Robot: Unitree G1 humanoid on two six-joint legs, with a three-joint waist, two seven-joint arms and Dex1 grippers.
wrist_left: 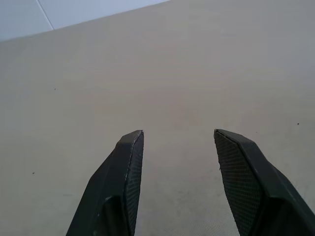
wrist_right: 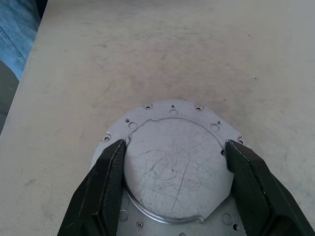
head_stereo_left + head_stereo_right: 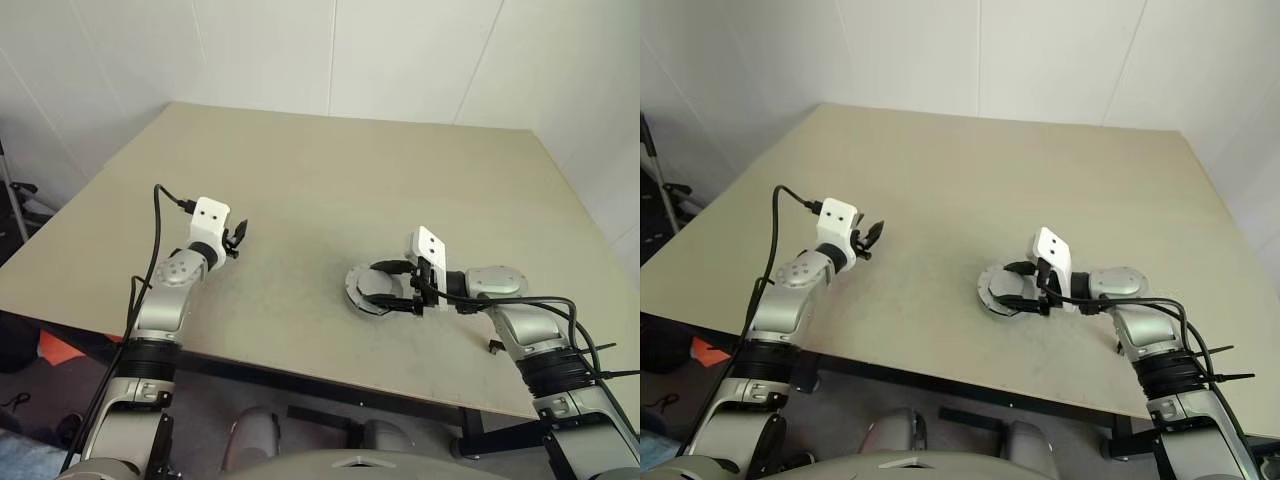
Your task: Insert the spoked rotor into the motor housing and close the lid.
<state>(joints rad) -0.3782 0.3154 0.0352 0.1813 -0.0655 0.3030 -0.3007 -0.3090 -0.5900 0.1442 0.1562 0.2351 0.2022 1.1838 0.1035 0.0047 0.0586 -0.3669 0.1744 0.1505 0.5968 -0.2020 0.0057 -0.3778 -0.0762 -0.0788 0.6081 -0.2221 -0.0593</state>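
The motor housing (image 2: 172, 177) lies on the table to my right as a round silver-grey part. Its flat scratched face is up, above a flange with small holes, and no windings show. My right gripper (image 2: 174, 152) reaches in from the right, its two fingers pressed against opposite sides of the raised round face, shut on it; the same grip shows in the left eye view (image 3: 385, 287). Over bare table at the left, my left gripper (image 1: 178, 140) is open with nothing between its fingers (image 3: 238, 238). The spoked rotor and the lid are out of view.
The tan table (image 3: 330, 190) stretches wide to white walls at the back. Its front edge (image 3: 250, 365) runs just below both arms. Cables trail from each wrist.
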